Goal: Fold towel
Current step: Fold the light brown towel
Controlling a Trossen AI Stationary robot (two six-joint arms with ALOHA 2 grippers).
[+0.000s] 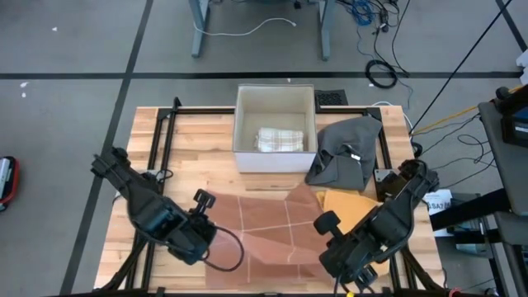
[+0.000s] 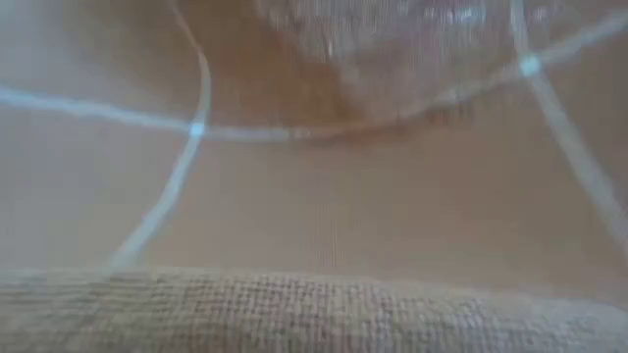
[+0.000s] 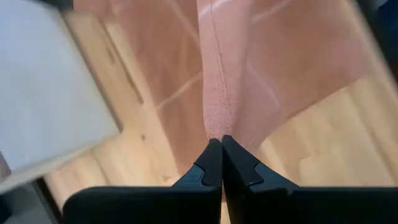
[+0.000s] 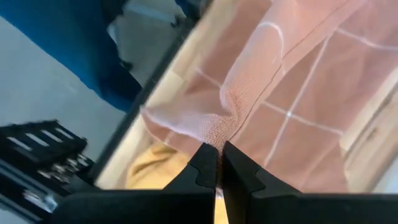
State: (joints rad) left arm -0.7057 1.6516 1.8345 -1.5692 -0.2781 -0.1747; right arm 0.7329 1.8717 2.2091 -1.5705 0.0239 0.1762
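- The salmon-pink cloth towel with pale grid lines lies spread on the near middle of the pale wooden plank tabletop.
- The left claw is pressed together, pinching a towel edge; the right claw pinches another edge. Such a two-point hold would likely let the arms lift and fold it.
- Behind stand a white open box holding a folded checked cloth, a crumpled grey cloth and a yellow cloth.
- Grey floor and cables surround the tabletop.

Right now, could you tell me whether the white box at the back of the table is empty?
No, the white box holds a folded pale checked cloth.
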